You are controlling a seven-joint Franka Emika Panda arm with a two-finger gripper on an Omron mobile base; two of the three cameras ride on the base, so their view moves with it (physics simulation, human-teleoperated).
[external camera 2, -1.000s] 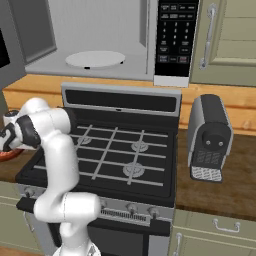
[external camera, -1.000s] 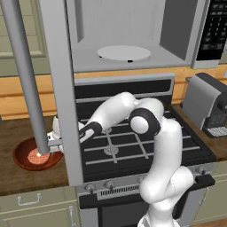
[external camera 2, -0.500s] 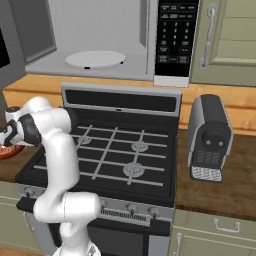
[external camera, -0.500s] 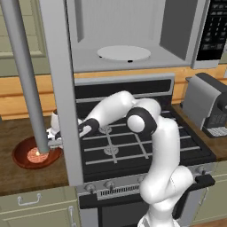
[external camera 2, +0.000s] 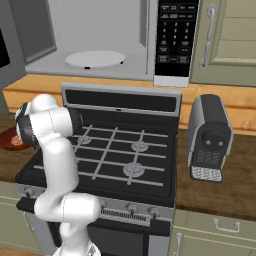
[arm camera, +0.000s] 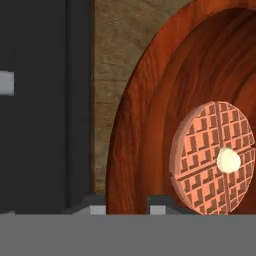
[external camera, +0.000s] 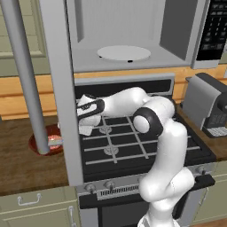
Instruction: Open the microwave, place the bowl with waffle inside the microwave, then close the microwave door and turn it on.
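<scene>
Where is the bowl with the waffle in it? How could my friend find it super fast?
Start at the big black stove under the open microwave. Look at the brown wooden counter just to the stove's left, behind the grey bar handle of the swung-open microwave door. The bowl is just above it, held by its rim in the gripper: it is round, shiny and reddish-brown, with a little pinkish gridded waffle inside that has a yellow dot in its middle.

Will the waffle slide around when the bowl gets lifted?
Probably a bit. The waffle lies loose in the bowl, whose inside looks glossy and sloped. The bowl looks stiff, so it shouldn't bend, but tilting it could shift the waffle.
</scene>
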